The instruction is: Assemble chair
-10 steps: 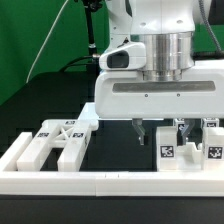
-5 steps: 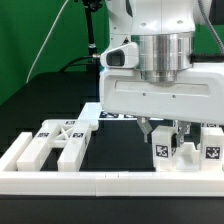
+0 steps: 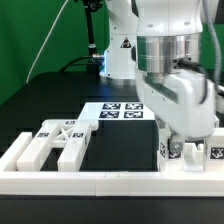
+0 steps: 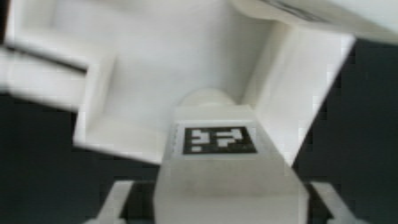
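Chair leg clamped in gripper, black table, white border rail, green backdrop

Cross-braced pc x1; leg blocks x3 seen; marker board x1 w/ 4 tags; border rail x1.

White chair parts, black-and-white square tags
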Robot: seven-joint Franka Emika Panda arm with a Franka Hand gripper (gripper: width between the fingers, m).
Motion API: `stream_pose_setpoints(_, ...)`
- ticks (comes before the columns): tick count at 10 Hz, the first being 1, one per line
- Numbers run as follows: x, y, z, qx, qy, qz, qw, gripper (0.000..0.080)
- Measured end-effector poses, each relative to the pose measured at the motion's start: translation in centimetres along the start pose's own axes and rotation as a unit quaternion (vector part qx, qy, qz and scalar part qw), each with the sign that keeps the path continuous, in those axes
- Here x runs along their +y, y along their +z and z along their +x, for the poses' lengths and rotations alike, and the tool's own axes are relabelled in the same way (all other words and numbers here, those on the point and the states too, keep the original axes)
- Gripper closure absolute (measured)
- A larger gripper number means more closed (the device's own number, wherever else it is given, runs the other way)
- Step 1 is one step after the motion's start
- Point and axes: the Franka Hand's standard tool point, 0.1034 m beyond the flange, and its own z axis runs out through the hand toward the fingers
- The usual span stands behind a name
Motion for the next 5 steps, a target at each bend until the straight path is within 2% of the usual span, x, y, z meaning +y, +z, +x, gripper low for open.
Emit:
stream_pose_setpoints(1,-0.06,-0.06,0.03,-0.007,0.095,0.001,0.995,0.0512)
stream_pose_setpoints(3,0.25,0.04,0.28,-0.017,0.177,0.000,0.984,0.0511)
stream_pose_setpoints(5,0.44,0.02,0.37,-0.015,0.182,-0.002,0.983,0.0505)
